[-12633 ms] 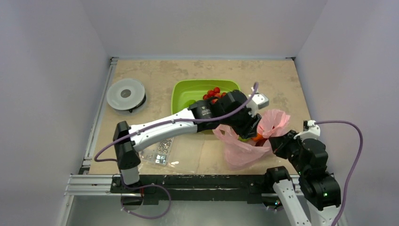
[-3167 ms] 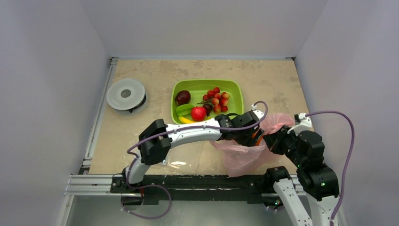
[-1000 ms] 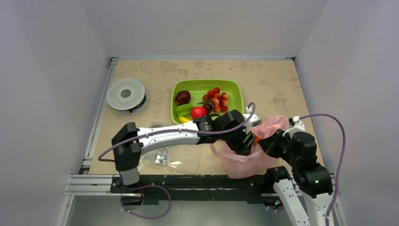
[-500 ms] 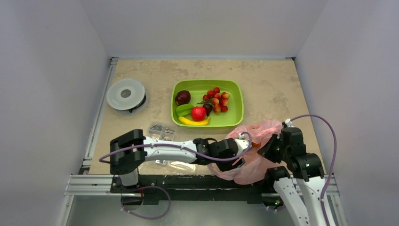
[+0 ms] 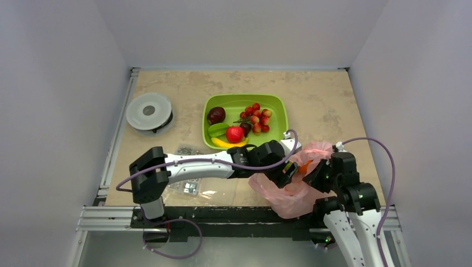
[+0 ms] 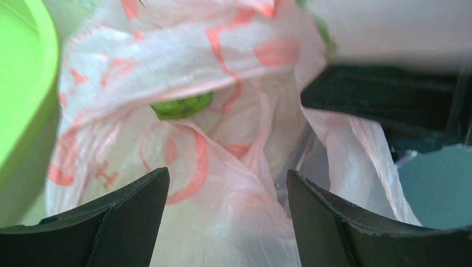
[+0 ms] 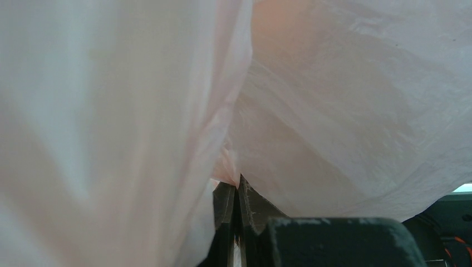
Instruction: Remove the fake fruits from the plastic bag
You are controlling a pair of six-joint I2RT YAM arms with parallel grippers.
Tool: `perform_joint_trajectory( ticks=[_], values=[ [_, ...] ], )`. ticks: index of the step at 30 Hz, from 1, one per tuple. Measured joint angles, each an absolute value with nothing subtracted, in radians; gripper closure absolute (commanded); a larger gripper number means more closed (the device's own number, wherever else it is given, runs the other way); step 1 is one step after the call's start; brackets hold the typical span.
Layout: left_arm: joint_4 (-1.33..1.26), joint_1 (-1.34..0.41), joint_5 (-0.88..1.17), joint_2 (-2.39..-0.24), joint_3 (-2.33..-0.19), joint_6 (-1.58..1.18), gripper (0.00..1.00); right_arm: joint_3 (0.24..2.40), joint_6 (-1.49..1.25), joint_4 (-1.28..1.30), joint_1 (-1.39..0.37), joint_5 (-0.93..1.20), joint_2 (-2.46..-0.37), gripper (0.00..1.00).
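Since half a second ago the left arm (image 5: 195, 164) has swung up the frame, carrying the left tool (image 6: 227, 178) from the near edge toward the green tray (image 5: 275, 136). We see a beige worktop (image 5: 323, 94) with a marbled stone look, boxed by plain pale walls (image 5: 239, 28), a ribbed metal rail (image 5: 106, 214) along its lower edge. The plastic bag (image 5: 289, 200), thin crinkled pink film with orange-red print, sits at lower right, just below the tray. The left tool's black fingers stand spread at its mouth, film between them; a glossy green fruit (image 6: 181, 105) shows through a fold inside. The right tool (image 7: 235, 194) is pressed together, pinching a pleat of the bag. In the smooth tray lie a dark maroon round fruit (image 5: 216, 115), a red round one (image 5: 235, 134), a green piece (image 5: 218, 129), a curved yellow banana (image 5: 229, 143) and a berry cluster (image 5: 256, 117). A round pale spool (image 5: 148, 111) sits at left; a clear screw box (image 5: 189, 187) lies under the left arm.
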State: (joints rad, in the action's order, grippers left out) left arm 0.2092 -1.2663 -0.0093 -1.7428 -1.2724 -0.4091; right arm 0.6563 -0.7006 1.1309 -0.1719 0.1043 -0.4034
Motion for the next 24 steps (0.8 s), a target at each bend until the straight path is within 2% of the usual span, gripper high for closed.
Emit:
perform_joint_trajectory(
  ticks=[5,8,17,24],
  values=[
    [0.215,-1.243,-0.038,-1.794,-1.360,-0.395,0.09,0.656,-0.700,1.124,-0.172,0.114,-0.403,1.00],
    [0.220,-1.245,-0.060,-1.853,-1.422,-0.370,0.08,0.656,-0.700,1.118,-0.172,0.123,-0.403,1.00],
    [0.262,-1.246,-0.168,-1.997,-1.532,-0.283,0.12,0.656,-0.699,1.110,-0.172,0.125,-0.385,1.00],
    [0.263,-1.246,-0.213,-2.079,-1.562,-0.232,0.23,0.656,-0.699,1.100,-0.172,0.126,-0.385,1.00]
  ],
)
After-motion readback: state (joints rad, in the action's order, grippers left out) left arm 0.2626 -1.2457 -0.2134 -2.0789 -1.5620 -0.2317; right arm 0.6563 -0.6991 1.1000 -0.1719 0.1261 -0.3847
